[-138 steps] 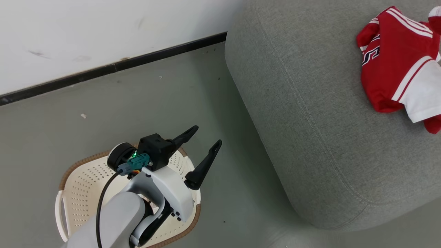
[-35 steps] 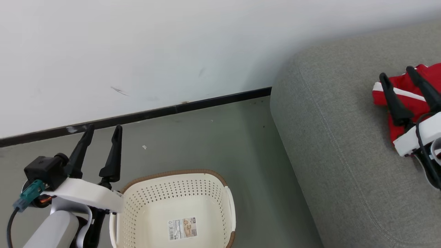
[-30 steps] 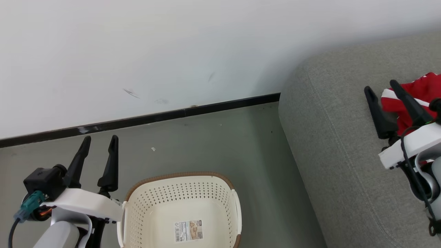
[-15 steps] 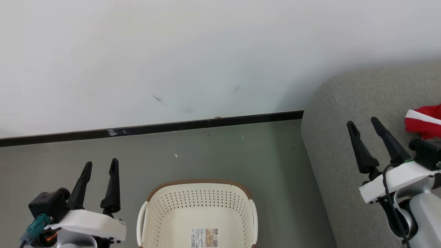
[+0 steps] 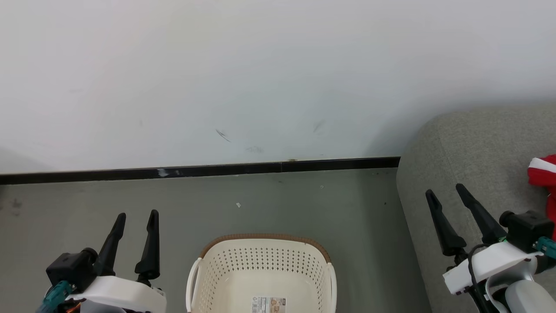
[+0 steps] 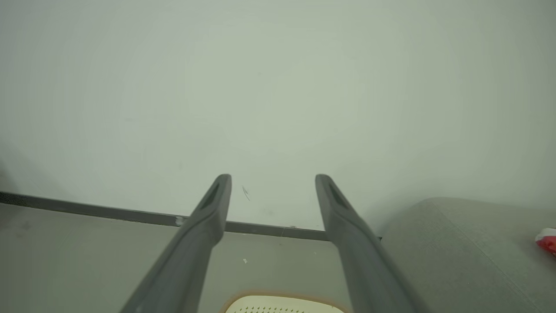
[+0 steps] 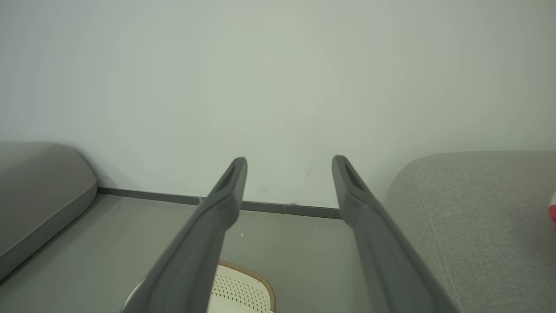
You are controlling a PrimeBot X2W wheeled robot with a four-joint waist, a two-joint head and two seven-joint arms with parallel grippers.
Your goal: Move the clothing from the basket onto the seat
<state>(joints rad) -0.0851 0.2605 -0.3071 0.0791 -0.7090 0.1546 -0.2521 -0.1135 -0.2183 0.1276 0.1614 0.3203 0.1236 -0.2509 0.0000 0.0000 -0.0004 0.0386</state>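
**Basket on floor, clothing on seat, both grippers released**

1. Basket (image 5: 265, 238): cream, perforated, with a brown rim. It stands on the grey floor (image 5: 282, 204) at the bottom centre of the head view, between the two grippers and apart from both. A label (image 5: 268, 304) lies on its bottom. The frame edge cuts off its near part.
2. Seat (image 5: 478, 148): grey upholstery, right of the basket, with a strip of floor between them. Its far end meets the wall (image 5: 260, 78).
3. Clothing (image 5: 543, 171): red with a white stripe, lying on the seat top at the right edge of the head view. The frame crops it, so the number of garments cannot be told.
4. Left gripper (image 5: 137, 214): lower left, over the floor. Its fingers are spread with nothing between them and point toward the black baseboard (image 5: 217, 171).
5. Right gripper (image 5: 444, 189): lower right, over the seat's left end. Its fingers are spread and grasp nothing. The clothing lies to its right, apart.
6. Grey cushion (image 7: 39, 195): at the left of the right wrist view, possibly a separate piece.
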